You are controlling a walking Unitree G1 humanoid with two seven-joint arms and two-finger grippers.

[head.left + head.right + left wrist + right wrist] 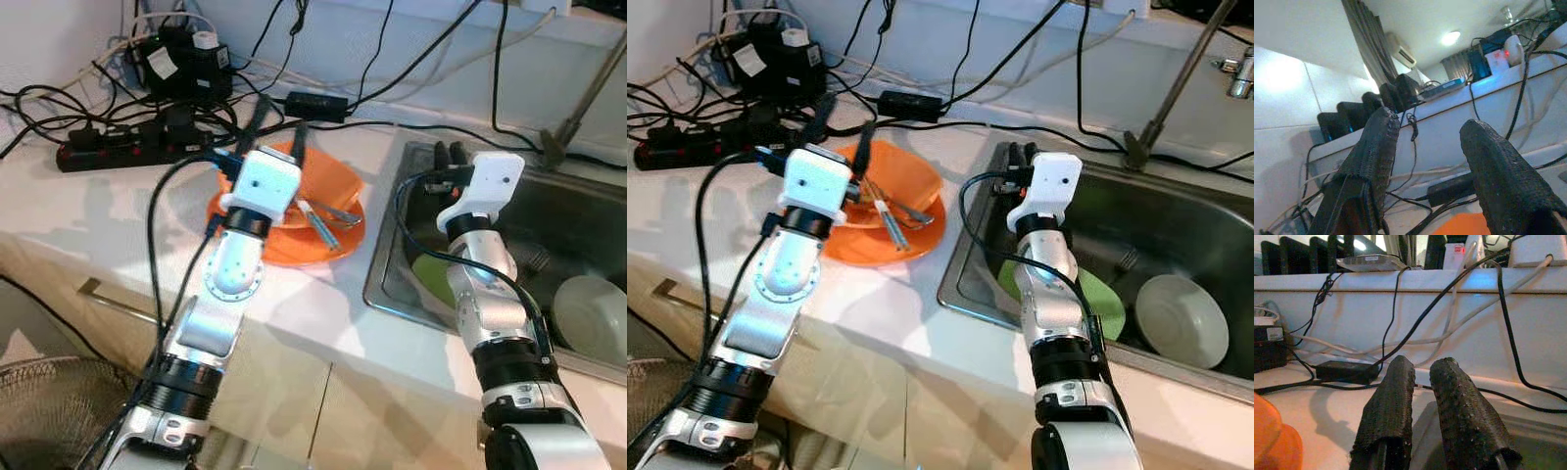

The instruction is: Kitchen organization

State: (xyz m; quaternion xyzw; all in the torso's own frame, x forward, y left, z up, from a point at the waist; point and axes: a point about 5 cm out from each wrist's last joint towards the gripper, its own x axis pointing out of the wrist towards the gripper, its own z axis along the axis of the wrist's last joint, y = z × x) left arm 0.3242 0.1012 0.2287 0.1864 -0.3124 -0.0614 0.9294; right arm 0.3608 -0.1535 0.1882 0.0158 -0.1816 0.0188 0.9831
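Setting: kitchen, pale table [323, 313] with a steel sink [387, 279] set in.
Left end effector [277, 122]: fingers spread wide, empty, poised over the far rim of the orange plate [294, 250].
Plate load: orange bowl [328, 186] and metal cutlery [323, 223] lie just beneath and nearer than the left fingers.
Right end effector [449, 154]: fingers nearly closed, empty, above the sink's far-left corner.
Sink contents: green dish [1107, 304] and white plate [1181, 318], below and nearer than the right fingers.
Beyond: power strip [108, 147] and tangled cables [323, 103].
Risk: probably snagging a cable, or tipping cutlery off when lifting.
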